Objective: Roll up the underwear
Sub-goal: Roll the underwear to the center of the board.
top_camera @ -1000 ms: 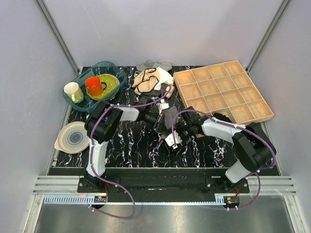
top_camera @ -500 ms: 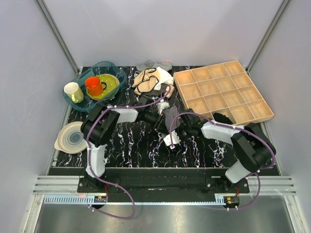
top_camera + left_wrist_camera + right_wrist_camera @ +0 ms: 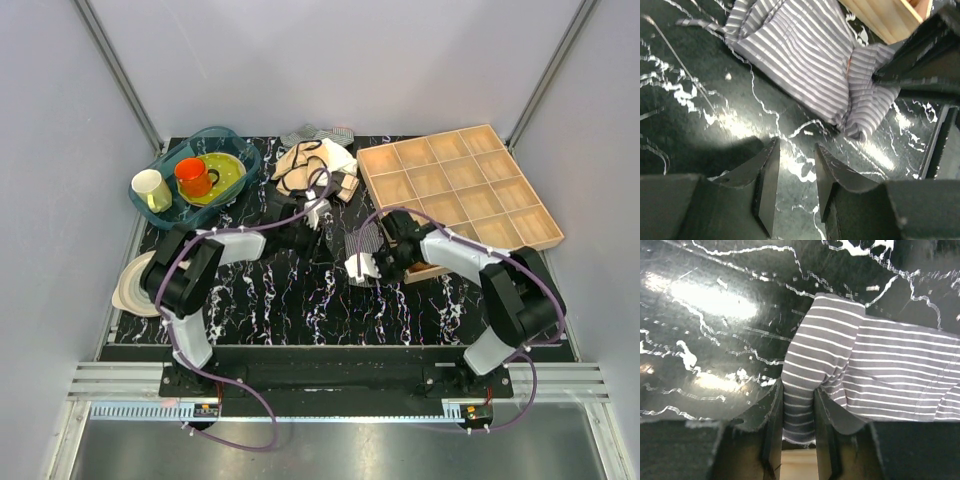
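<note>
The underwear (image 3: 363, 239) is a grey-and-white pinstriped piece lying bunched on the black marble table, next to the wooden tray. My right gripper (image 3: 380, 247) is shut on a fold of it; in the right wrist view the striped fold (image 3: 799, 405) sits pinched between the two fingers. My left gripper (image 3: 318, 222) is to the left of the underwear, slightly open and empty, over bare table (image 3: 796, 167). The left wrist view shows the underwear (image 3: 795, 55) ahead, with a small red mark (image 3: 849, 64) beside the right gripper's black fingers (image 3: 920, 65).
A wooden compartment tray (image 3: 460, 190) stands at the right rear, close to the right gripper. A beige-and-white garment with black trim (image 3: 312, 165) and a grey piece (image 3: 318, 133) lie behind. A blue bin (image 3: 170, 215) with cups stands rear left, a plate (image 3: 148, 282) at the left.
My left gripper has let go of the underwear and drawn back to the left. My right gripper has closed on the underwear beside the tray.
</note>
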`<state>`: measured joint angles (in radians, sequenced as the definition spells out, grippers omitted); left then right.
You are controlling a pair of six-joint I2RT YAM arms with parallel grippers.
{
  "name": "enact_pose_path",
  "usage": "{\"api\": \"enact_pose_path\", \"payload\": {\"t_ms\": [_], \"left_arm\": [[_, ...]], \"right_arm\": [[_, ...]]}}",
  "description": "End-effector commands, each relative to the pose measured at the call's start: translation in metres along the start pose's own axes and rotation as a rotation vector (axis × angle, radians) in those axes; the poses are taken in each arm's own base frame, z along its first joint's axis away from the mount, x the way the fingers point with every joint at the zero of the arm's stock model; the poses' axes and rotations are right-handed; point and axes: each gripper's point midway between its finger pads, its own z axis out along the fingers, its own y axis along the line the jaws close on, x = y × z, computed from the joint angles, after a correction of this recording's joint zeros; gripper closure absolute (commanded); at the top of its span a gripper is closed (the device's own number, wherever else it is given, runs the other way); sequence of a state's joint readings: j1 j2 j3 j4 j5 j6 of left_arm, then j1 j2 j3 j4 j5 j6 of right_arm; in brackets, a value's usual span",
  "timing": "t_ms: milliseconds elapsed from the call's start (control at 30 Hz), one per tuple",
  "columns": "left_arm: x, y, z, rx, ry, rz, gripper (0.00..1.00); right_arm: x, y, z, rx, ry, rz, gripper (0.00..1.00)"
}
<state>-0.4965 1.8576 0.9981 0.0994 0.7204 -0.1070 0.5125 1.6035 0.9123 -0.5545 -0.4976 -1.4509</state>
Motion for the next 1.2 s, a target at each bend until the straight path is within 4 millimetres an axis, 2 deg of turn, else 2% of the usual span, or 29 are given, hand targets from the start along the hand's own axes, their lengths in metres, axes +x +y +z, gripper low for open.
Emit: {"api": "enact_pose_path", "payload": {"t_ms": [0, 33, 67, 100, 167, 200, 267, 300, 333, 367, 400, 467, 533, 600, 900, 1067, 1167], "left_arm": [[-0.034, -0.017, -0.025, -0.030, -0.227, 0.201, 0.64], [-0.033, -0.022, -0.030, -0.031, -0.257, 0.250, 0.64], [-0.040, -0.032, -0.041, -0.031, -0.305, 0.313, 0.64], [-0.029, -0.038, -0.043, -0.025, -0.326, 0.366, 0.62], [-0.026, -0.049, -0.046, -0.019, -0.349, 0.489, 0.61], [-0.022, -0.063, -0.043, 0.006, -0.347, 0.543, 0.61], [-0.015, -0.073, -0.036, 0.018, -0.320, 0.665, 0.60], [-0.001, -0.085, -0.025, 0.046, -0.265, 0.696, 0.59], [-0.009, -0.088, -0.019, 0.025, -0.260, 0.775, 0.59], [-0.008, -0.091, -0.013, 0.018, -0.235, 0.803, 0.58], [0.010, -0.090, 0.000, 0.012, -0.151, 0.838, 0.58], [0.004, -0.101, 0.013, 0.011, -0.125, 0.897, 0.58], [0.009, -0.093, 0.024, -0.017, -0.075, 0.930, 0.57], [0.005, -0.092, 0.030, -0.035, -0.053, 0.962, 0.57], [0.009, -0.077, 0.057, -0.063, 0.055, 1.037, 0.56], [0.006, -0.082, 0.064, -0.067, 0.062, 1.072, 0.55], [0.002, -0.089, 0.060, -0.079, 0.037, 1.100, 0.55]], "right_arm": [[-0.008, 0.022, -0.012, -0.171, -0.095, 0.229, 0.84], [-0.006, 0.020, -0.015, -0.183, -0.105, 0.261, 0.84], [-0.013, 0.017, -0.021, -0.208, -0.130, 0.290, 0.85], [-0.011, 0.019, -0.017, -0.244, -0.137, 0.322, 0.85], [-0.014, 0.014, -0.023, -0.276, -0.155, 0.382, 0.85], [-0.011, 0.017, -0.019, -0.307, -0.152, 0.419, 0.85], [-0.013, 0.016, -0.021, -0.340, -0.152, 0.475, 0.85], [-0.010, 0.018, -0.017, -0.362, -0.146, 0.504, 0.85], [-0.009, 0.017, -0.017, -0.371, -0.143, 0.526, 0.84], [-0.008, 0.016, -0.018, -0.377, -0.145, 0.559, 0.85], [-0.006, 0.017, -0.016, -0.392, -0.145, 0.587, 0.84], [-0.003, 0.015, -0.016, -0.396, -0.143, 0.633, 0.84], [0.003, 0.015, -0.015, -0.407, -0.141, 0.677, 0.84], [0.009, 0.014, -0.014, -0.417, -0.142, 0.723, 0.84], [0.018, 0.015, -0.010, -0.454, -0.158, 0.814, 0.84], [0.021, 0.014, -0.010, -0.451, -0.157, 0.827, 0.84], [0.022, 0.015, -0.011, -0.452, -0.154, 0.835, 0.84]]}}
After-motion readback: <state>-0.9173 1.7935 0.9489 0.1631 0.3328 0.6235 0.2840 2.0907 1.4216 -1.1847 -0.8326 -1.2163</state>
